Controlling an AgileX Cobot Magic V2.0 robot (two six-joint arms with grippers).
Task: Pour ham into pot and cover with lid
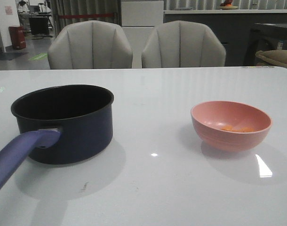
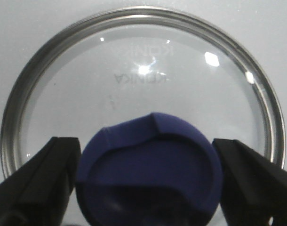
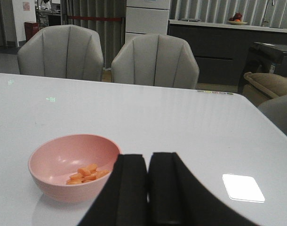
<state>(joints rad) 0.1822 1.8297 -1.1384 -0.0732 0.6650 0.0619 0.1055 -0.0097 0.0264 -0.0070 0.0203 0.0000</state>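
So, my left gripper (image 2: 148, 183) hangs right over the round dark blue knob (image 2: 150, 172) of the clear glass lid with the shiny metal rim (image 2: 139, 80). My two black fingers (image 2: 37, 181) stand wide apart, one on each side of the knob, and they grip it. The lid lies flat on the white table (image 1: 157, 188), out of sight in the front view.

My right gripper (image 3: 147, 188) has its two black fingers pressed together, with nothing between them. It sits near the salmon-pink round bowl (image 3: 54, 162) but does not touch it. The small orange chunks of ham (image 3: 87, 173) lie in the bottom of that bowl.

Farther off on my left side stands the dark navy round pot with the long purple-blue handle (image 1: 70, 125). It is open on top, and I see nothing inside it. The pot and the bowl are well apart.

I think no step is done yet. The ham must go in first, so my right fingers need to open, take the bowl by its rim, carry it over the pot and tip it. The lid comes after that.
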